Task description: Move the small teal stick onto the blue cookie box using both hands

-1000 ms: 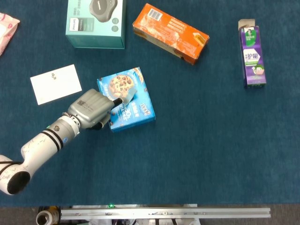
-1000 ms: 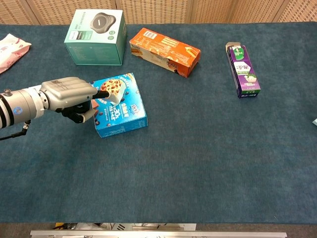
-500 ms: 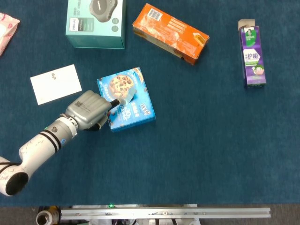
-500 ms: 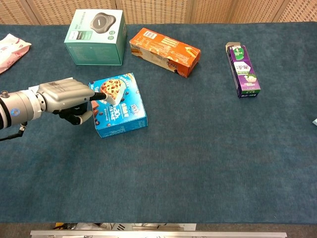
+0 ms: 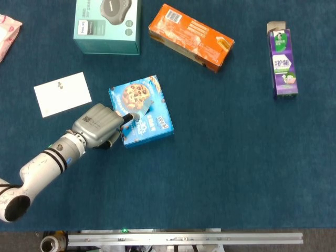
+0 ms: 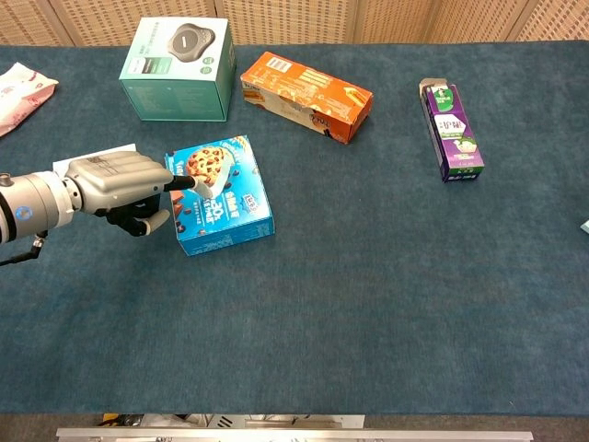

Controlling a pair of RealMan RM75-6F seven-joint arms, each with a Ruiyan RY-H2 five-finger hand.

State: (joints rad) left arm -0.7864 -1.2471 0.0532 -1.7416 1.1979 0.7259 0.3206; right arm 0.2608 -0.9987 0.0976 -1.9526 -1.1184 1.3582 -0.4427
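Observation:
The blue cookie box [image 5: 149, 123] [image 6: 230, 207] lies flat left of the table's middle. The small teal stick [image 5: 142, 106] [image 6: 208, 188] is a pale sliver lying over the cookie picture on the box top. My left hand [image 5: 97, 126] [image 6: 115, 184] sits just left of the box with its fingers curled. Its extended fingertips reach over the box's left edge and rest by the stick's near end. My right hand shows in neither view.
A teal Philips box [image 5: 107, 23] and an orange carton [image 5: 190, 37] stand behind the cookie box. A purple carton [image 5: 282, 63] lies far right. A white card [image 5: 63, 93] sits beside my left forearm, and a pink packet [image 5: 8, 29] lies at the far left edge.
My left hand has drawn back a little to the left and toward me, and the stick has shifted slightly with it across the box top.

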